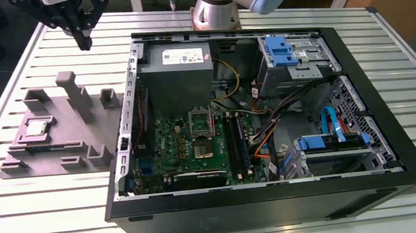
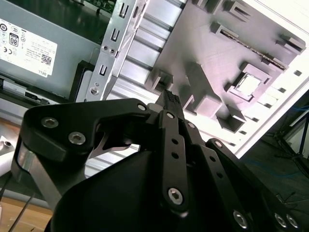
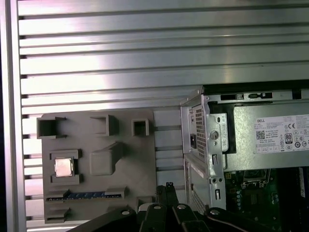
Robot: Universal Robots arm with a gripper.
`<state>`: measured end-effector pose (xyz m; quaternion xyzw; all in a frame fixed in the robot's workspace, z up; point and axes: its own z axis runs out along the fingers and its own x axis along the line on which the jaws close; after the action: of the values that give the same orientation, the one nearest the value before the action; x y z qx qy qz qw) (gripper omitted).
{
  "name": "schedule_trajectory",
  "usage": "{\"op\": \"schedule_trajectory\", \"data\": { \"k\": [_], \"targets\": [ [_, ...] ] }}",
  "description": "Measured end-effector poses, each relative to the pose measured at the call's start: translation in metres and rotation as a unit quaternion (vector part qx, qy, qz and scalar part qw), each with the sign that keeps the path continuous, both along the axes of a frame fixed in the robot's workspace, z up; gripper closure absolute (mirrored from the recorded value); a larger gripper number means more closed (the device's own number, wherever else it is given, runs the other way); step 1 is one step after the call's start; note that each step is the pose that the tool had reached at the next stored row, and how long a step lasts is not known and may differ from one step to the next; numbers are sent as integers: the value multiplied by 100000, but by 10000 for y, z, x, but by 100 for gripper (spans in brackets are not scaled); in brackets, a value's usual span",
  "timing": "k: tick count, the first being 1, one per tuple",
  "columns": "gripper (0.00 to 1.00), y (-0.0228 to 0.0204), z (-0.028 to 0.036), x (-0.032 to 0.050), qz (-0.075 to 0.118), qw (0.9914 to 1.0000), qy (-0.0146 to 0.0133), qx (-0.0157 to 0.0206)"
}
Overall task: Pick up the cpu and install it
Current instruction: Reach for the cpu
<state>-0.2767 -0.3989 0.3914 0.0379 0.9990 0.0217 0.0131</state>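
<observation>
The cpu (image 1: pixel 37 127) is a small silvery square lying in a recess of the grey holder block (image 1: pixel 68 154), at the exterior view's left beside the computer case. In both wrist views the cpu (image 2: pixel 249 84) (image 3: pixel 63 166) lies flat and uncovered. My gripper (image 1: pixel 84 43) hangs high above the table behind the holder block, well away from the chip. Its black fingers (image 2: pixel 169 98) (image 3: pixel 169 185) are shut together with nothing between them. The motherboard (image 1: pixel 196 151) lies inside the open case, its socket frame (image 1: pixel 199 120) hinged up and the socket (image 1: pixel 203 149) bare.
The open black case (image 1: pixel 390 134) takes the middle and the exterior view's right, with a grey power supply (image 1: pixel 177 68), blue drive brackets (image 1: pixel 281 51) and loose cables. Tall posts (image 1: pixel 70 94) rise from the holder block, and a memory stick (image 3: pixel 87 195) lies in one slot.
</observation>
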Motion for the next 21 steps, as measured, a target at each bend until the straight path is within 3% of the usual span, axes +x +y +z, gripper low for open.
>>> {"op": "schedule_trajectory", "data": {
  "k": [21],
  "targets": [
    [90,0,-2,-109,1,100000,-1,5]
  ]
}}
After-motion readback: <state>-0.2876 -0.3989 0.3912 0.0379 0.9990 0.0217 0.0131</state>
